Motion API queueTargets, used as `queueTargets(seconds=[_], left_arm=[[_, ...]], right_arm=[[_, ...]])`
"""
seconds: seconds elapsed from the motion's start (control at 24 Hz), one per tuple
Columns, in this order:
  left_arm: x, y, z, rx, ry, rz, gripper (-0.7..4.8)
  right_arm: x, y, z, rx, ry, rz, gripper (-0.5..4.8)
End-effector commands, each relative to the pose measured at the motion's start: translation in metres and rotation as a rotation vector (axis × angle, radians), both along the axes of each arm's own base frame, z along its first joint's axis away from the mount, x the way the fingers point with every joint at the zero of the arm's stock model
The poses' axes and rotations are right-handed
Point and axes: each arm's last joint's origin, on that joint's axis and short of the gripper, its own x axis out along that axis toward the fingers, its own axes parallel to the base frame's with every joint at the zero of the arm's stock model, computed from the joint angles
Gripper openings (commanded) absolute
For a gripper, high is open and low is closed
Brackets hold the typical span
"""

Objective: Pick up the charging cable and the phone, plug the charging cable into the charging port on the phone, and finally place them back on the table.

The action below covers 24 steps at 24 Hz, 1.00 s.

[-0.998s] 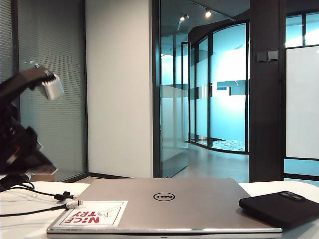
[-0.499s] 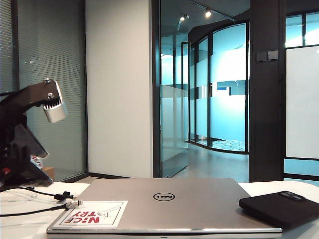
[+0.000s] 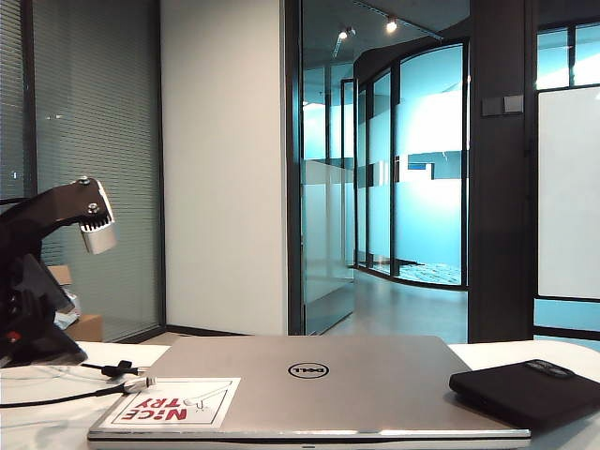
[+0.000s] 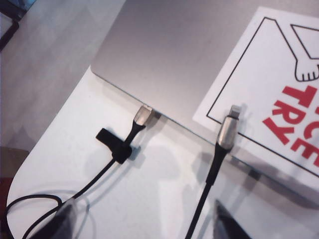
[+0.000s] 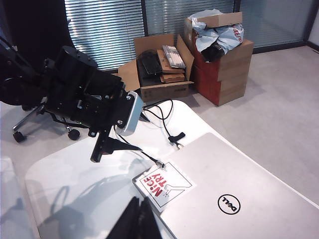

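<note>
The charging cable (image 4: 214, 164) lies on the white table (image 4: 149, 194), its silver plug tip (image 4: 227, 130) resting on the laptop's sticker. A second metal plug (image 4: 143, 117) with a black strap (image 4: 113, 147) lies beside the laptop's edge. My left gripper (image 4: 142, 226) hovers open just above the table, its fingers straddling the cord. From the right wrist view, the left gripper (image 5: 112, 152) hangs over the cable (image 5: 160, 163). The black phone (image 3: 525, 389) lies at the far right of the table. Above the table's near corner, my right gripper (image 5: 139, 219) is shut and empty.
A closed silver Dell laptop (image 3: 309, 384) with a red-lettered sticker (image 3: 173, 403) fills the middle of the table. Open cardboard boxes (image 5: 199, 55) and an office chair (image 5: 30, 119) stand on the floor beyond the table's rounded edge.
The left arm has come down and forward towards the cable, its wrist rolling; its jaws stay open. The right arm, cable and phone have not moved.
</note>
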Motion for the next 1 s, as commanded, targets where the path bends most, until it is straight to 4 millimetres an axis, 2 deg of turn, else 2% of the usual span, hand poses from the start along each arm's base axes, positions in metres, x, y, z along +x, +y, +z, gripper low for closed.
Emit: queueTargets(seconds=[0.04,0.33,0.54,0.75,1.0], left_arm=[[0.003,0.0,-0.002,0.014,-0.005,-0.016,3.45],[0.005,-0.001,-0.01,0.022,0.03,-0.017,3.45],[0.014,-0.003,-0.016,0.026,0.049,-0.017,3.45],[0.023,-0.005,-0.014,0.025,0.042,-0.018,3.45],[0.024,-0.006,-0.015,0.023,0.044,-0.021,3.45]], right_arm=[[0.0,0.0,0.004,0.018,-0.017,-0.001,-0.02],[0.0,0.0,0.004,0.017,-0.016,-0.002,-0.02],[0.0,0.0,0.004,0.016,-0.016,-0.002,-0.02],[0.0,0.0,0.004,0.016,-0.015,-0.002,-0.02],[0.001,0.001,0.003,0.013,-0.013,-0.004,-0.02]])
